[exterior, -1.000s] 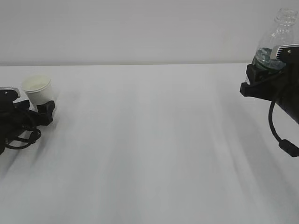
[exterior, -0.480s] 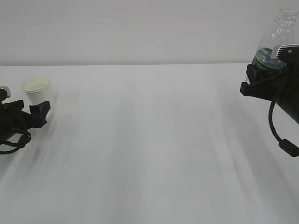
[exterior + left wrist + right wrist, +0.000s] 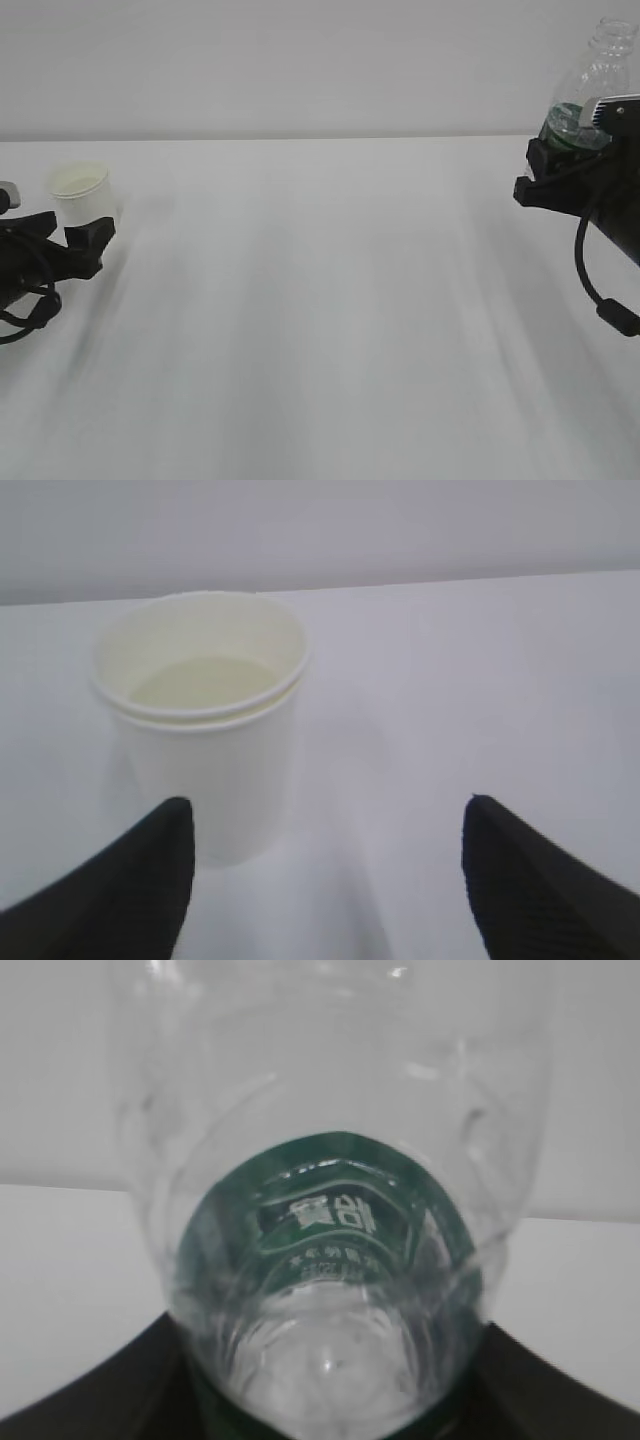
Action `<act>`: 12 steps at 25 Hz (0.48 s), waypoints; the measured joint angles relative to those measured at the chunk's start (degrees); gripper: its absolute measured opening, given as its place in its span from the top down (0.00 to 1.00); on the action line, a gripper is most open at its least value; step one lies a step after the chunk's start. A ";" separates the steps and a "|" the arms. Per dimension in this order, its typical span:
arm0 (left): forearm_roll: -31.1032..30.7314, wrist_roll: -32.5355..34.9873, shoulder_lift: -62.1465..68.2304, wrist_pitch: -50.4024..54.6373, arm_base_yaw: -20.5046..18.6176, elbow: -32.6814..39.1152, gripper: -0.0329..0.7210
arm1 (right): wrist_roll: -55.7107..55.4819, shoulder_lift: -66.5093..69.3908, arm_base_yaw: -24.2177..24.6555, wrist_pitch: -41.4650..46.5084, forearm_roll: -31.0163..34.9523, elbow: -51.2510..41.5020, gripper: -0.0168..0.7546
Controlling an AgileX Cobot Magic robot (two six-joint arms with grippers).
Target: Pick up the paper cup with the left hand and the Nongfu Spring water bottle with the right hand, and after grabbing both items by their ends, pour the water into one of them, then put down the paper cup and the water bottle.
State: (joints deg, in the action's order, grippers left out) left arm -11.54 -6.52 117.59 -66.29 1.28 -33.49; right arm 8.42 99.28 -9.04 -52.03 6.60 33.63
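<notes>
On the white desk [image 3: 330,300], the right hand [image 3: 590,190] is raised at the far right, its claw [image 3: 330,1400] clamped on the base of the Nongfu Spring water bottle [image 3: 590,90], which stands upright, neck up, with little water showing. At the far left the paper cup [image 3: 205,720] rests upright on the desk, just ahead of the left hand's claw [image 3: 325,870], whose fingers [image 3: 130,880] stand apart, not touching it. The cup's cream bottom shows; water inside can't be told.
</notes>
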 joint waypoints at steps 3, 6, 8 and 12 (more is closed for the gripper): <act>-0.04 0.00 -1.59 0.00 1.84 0.39 0.16 | 0.00 0.00 0.00 0.40 0.00 0.00 0.45; -0.43 0.00 -3.31 0.00 3.55 0.37 0.17 | -0.08 0.00 0.00 1.03 0.00 0.00 0.45; -0.58 0.00 -4.30 0.00 4.49 0.37 0.17 | -0.08 0.00 0.00 1.03 0.00 0.00 0.45; -0.62 0.00 -5.50 0.00 5.76 0.37 0.17 | -0.08 0.00 0.00 1.15 0.00 0.00 0.46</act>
State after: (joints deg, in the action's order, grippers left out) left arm -12.16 -6.52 112.09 -66.29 7.04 -33.11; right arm 8.34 99.28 -9.04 -50.88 6.60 33.63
